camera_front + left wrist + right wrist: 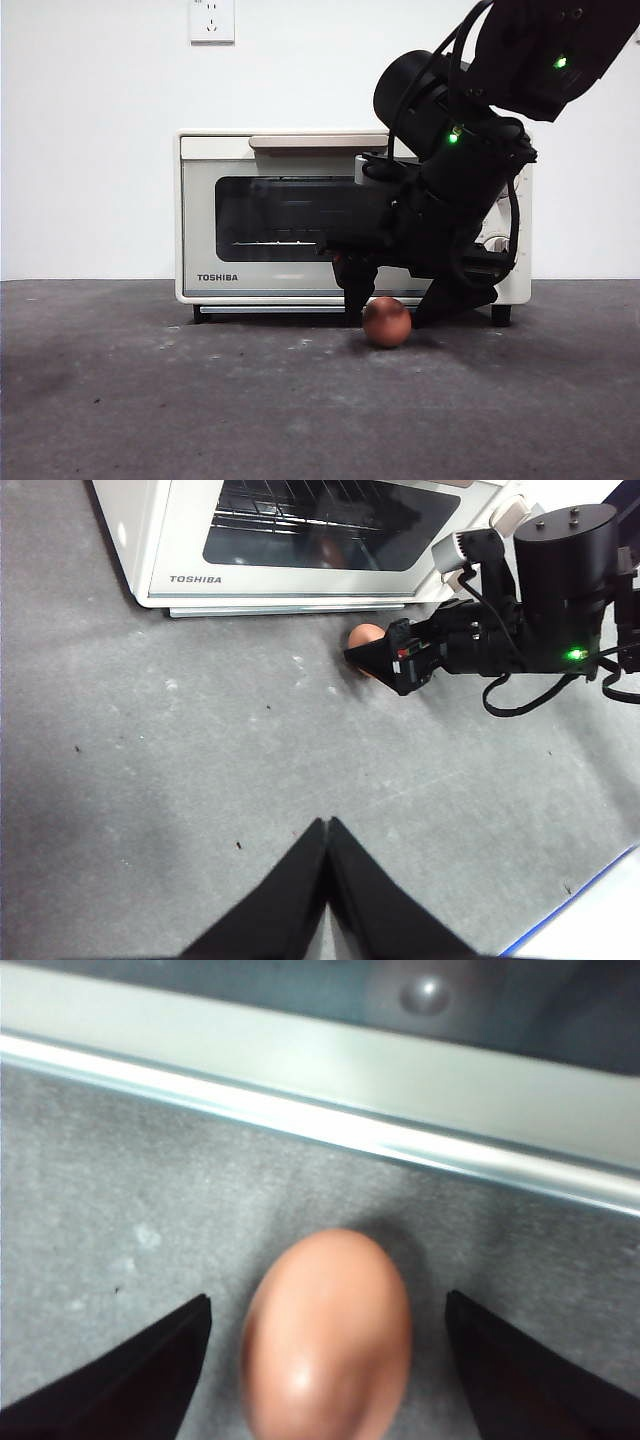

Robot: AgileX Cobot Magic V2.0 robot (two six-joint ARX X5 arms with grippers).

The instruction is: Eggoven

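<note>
Grey, speckled worktop (150,400) fills the foreground, marked with small pale scuffs. Nearest in the left wrist view, the left gripper (327,825) is seen held well back from the other things, its two black jaws pressed together to a point and nothing between them. A blue edge is visible at one corner of that view.

Further on, the reddish-brown egg (386,322) is found lying on the worktop just in front of the toaster oven (210,215). The right gripper (390,312) is lowered over it from above, with its jaws spread apart and one jaw on each side of the egg. In the right wrist view the egg (326,1335) is shown between the two black jaws with grey surface visible on both sides, so no contact is seen. Green lights are lit on the dark arm above.

Behind the egg, the cream toaster oven is stood on short dark feet with its door shut. The word TOSHIBA is printed in dark letters at the lower left of the door, below the dark glass window, through which a wire rack is seen. A pale handle runs along the top of the door. The knob side is largely hidden by the arm.

Farthest back, a white wall socket (212,20) is mounted on the plain wall.
</note>
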